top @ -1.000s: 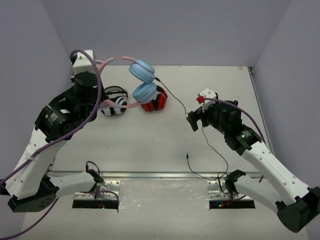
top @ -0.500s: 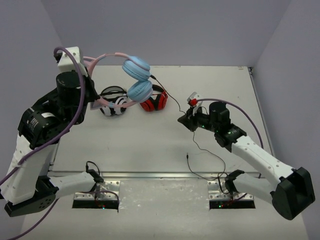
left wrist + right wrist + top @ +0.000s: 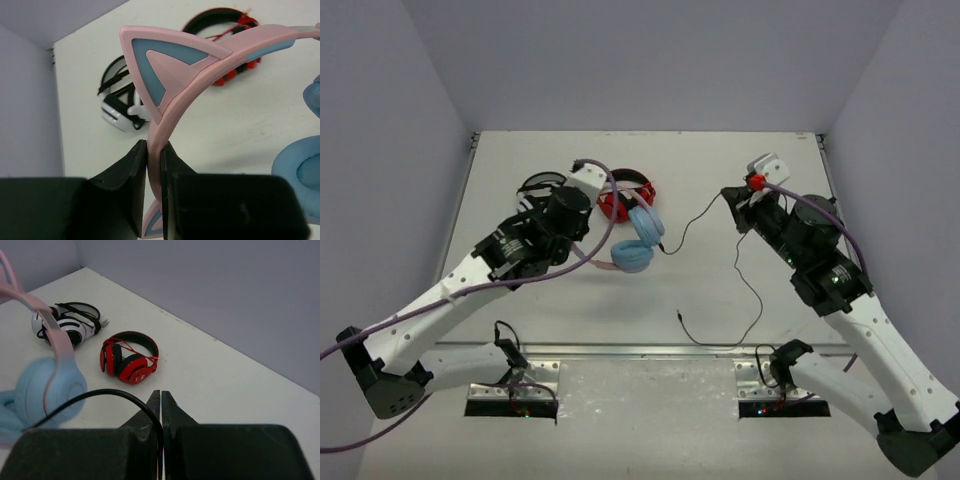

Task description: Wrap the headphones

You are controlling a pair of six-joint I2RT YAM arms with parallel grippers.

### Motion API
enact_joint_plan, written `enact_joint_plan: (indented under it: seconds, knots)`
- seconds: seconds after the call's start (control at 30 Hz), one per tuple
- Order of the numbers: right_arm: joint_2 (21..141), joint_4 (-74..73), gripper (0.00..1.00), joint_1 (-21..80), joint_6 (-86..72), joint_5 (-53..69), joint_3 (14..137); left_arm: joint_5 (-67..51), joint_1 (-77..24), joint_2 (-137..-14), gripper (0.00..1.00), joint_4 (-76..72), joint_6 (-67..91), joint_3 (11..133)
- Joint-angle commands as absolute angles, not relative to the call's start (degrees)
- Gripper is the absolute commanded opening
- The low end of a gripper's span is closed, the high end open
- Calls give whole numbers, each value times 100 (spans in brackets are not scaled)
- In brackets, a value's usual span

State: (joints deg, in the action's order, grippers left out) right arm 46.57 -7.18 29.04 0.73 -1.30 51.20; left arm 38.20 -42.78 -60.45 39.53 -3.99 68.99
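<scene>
Down has come the left arm, so the headphones (image 3: 635, 255), carried high half a second ago, now hang lower, still well above the table (image 3: 570, 300), and the right arm has swung its wrist out to its right.

In the top view, the left gripper (image 3: 608, 190) sits right by the red-and-black headphones (image 3: 645, 188). The light blue earcups (image 3: 645, 220) are just to its right, and the black-and-white headphones (image 3: 540, 185) lie off to its left. The right gripper (image 3: 732, 197) pinches the thin black cable (image 3: 757, 300), which rises from an earcup to its fingers and then trails loose toward the arm bases.

The left wrist view shows the fingers clenched on the pink headband (image 3: 167, 112), just below a cat ear (image 3: 160, 60) that is pink with a blue centre. An earcup is to the right of the fingers. The black-and-white pair lies ahead of the fingertips, and the red-and-black pair is farther ahead and to the right.

The right wrist view has the fingers pressed together with the cable caught between their tips. From there it arcs left toward a blurred blue earcup. The red-and-black pair lies straight ahead of the fingertips, and the black-and-white pair is ahead and to the left
</scene>
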Motion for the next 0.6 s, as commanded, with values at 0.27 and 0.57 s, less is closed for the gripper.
enact_joint_plan:
  seconds: [0.27, 0.57]
  knots:
    - [5983, -2399, 1, 3990, 1038, -368, 6617, 820, -5352, -7118, 0, 2944, -932, 6916]
    - [6626, -2294, 1, 3990, -226, -1521, 6706, -148, -5396, -6882, 0, 2936, -853, 6847]
